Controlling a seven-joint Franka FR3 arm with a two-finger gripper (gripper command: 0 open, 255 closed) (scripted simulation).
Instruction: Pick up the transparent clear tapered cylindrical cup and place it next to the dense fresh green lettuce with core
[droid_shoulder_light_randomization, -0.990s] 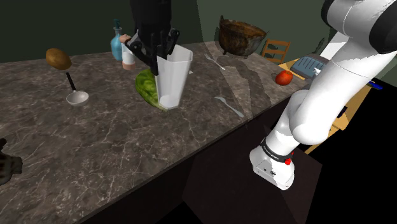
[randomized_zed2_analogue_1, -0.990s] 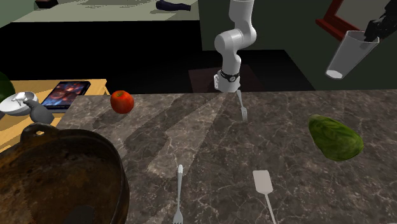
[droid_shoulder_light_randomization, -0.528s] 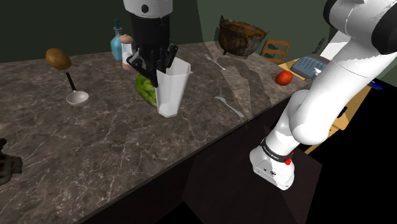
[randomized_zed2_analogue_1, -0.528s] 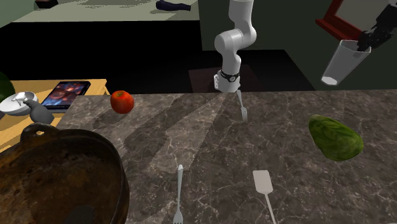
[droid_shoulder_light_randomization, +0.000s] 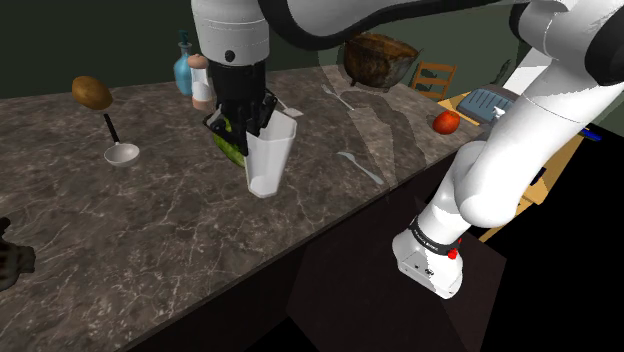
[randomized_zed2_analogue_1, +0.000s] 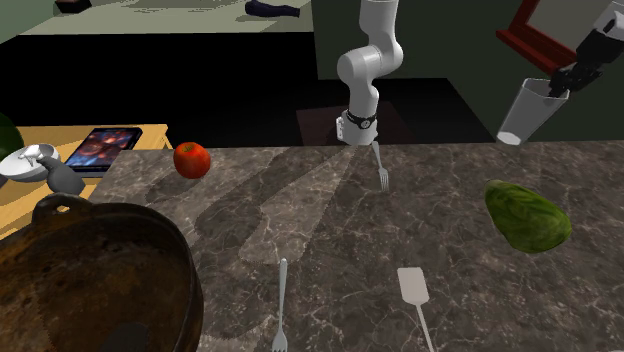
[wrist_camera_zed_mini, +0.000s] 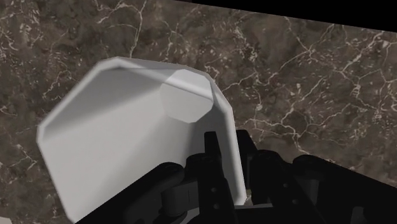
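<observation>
The cup (droid_shoulder_light_randomization: 268, 157) is a pale, tapered tumbler, nearly upright, with its base well above the marble counter (droid_shoulder_light_randomization: 150, 230). My gripper (droid_shoulder_light_randomization: 258, 124) comes down from above and is shut on the cup's rim, one finger inside and one outside. The green lettuce (droid_shoulder_light_randomization: 228, 149) lies right behind the cup, mostly hidden by it. In the second exterior view the cup (randomized_zed2_analogue_1: 524, 111) hangs tilted under the gripper (randomized_zed2_analogue_1: 560, 88), beyond the lettuce (randomized_zed2_analogue_1: 527, 215). The wrist view looks into the cup (wrist_camera_zed_mini: 121, 133), with the gripper (wrist_camera_zed_mini: 232, 184) clasping its wall.
A potato (droid_shoulder_light_randomization: 91, 92), a ladle (droid_shoulder_light_randomization: 120, 151) and bottles (droid_shoulder_light_randomization: 186, 68) stand at the back. A dark pot (droid_shoulder_light_randomization: 378, 55), a fork (droid_shoulder_light_randomization: 338, 96), a spatula (droid_shoulder_light_randomization: 359, 166) and an apple (droid_shoulder_light_randomization: 446, 121) lie toward the shoulder view's right. A dark lump (droid_shoulder_light_randomization: 10, 262) sits at the left edge.
The gripper has carried the cup downward and slightly toward the counter's front edge. The cup has come closer to the counter and stands straighter in front of the lettuce.
</observation>
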